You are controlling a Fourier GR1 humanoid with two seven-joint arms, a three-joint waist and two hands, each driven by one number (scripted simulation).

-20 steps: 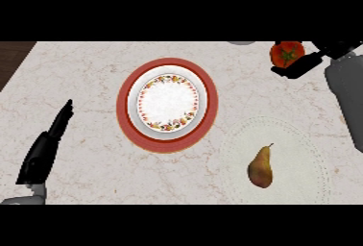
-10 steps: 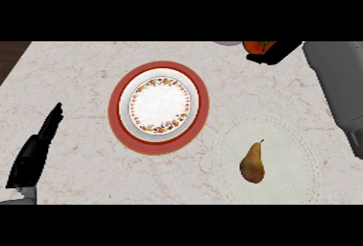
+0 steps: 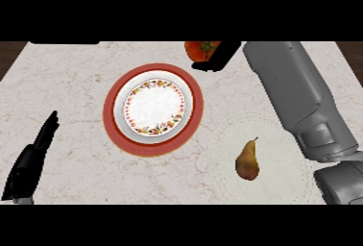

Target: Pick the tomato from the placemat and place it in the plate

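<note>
A red tomato (image 3: 198, 49) shows at the top edge, with my right hand (image 3: 220, 58) curled round it above the counter, just past the plate's upper right rim. The white plate (image 3: 156, 105) with a floral rim sits on a red charger (image 3: 114, 122) at the centre left. A pale round placemat (image 3: 284, 166) lies at the lower right with a brown pear (image 3: 248, 160) on it. My right forearm (image 3: 297, 96) crosses over the placemat's right side. My left hand (image 3: 32, 161) rests at the lower left, fingers straight.
The marble counter (image 3: 78, 67) spreads around the plate. Dark wood shows at the top corners beyond the counter's far edge.
The view has shifted, and my right hand with the tomato now shows further left, nearer the plate. The right forearm has come fully into view over the placemat.
</note>
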